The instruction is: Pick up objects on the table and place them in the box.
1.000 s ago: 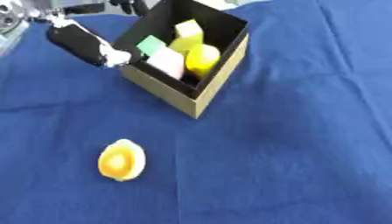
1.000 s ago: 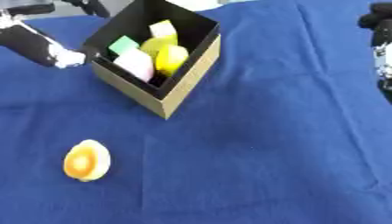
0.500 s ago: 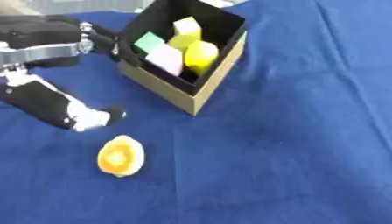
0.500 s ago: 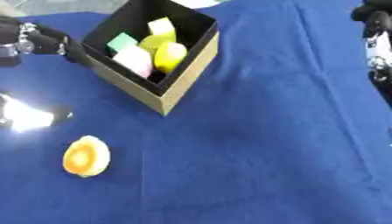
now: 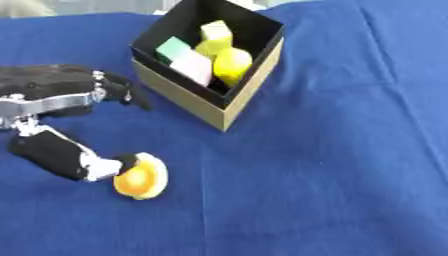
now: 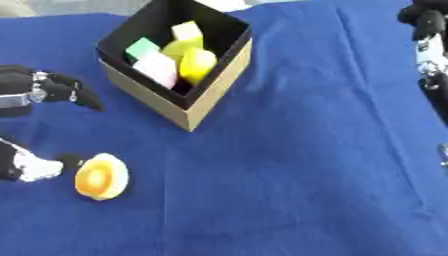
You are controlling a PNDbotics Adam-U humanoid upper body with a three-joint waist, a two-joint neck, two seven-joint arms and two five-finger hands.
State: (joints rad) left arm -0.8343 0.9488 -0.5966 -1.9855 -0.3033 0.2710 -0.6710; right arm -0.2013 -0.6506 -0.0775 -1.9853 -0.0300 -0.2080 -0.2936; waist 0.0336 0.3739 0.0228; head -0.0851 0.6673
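Note:
A round yellow object with an orange centre [image 5: 141, 176] lies on the blue cloth at the lower left. My left hand [image 5: 52, 92] reaches in from the left and stands open. Its black thumb [image 5: 63, 156] tip is just above the object's left side, while the fingers [image 5: 118, 92] stay well above it, apart from it. The black-lined cardboard box [image 5: 185, 102] stands at the upper middle. It holds a green block [image 5: 174, 49], a pale pink block [image 5: 194, 66], a yellow block [image 5: 216, 34] and a yellow round thing [image 5: 231, 63]. My right hand [image 6: 428, 40] shows at the right edge, open and holding nothing.
The blue cloth [image 5: 332, 165] covers the whole table, with wide bare room to the right of and below the box. A pale strip of background runs along the far edge.
My left hand has come down from beside the box's left wall to the yellow object, and its thumb is now just above it. The object and box stay put.

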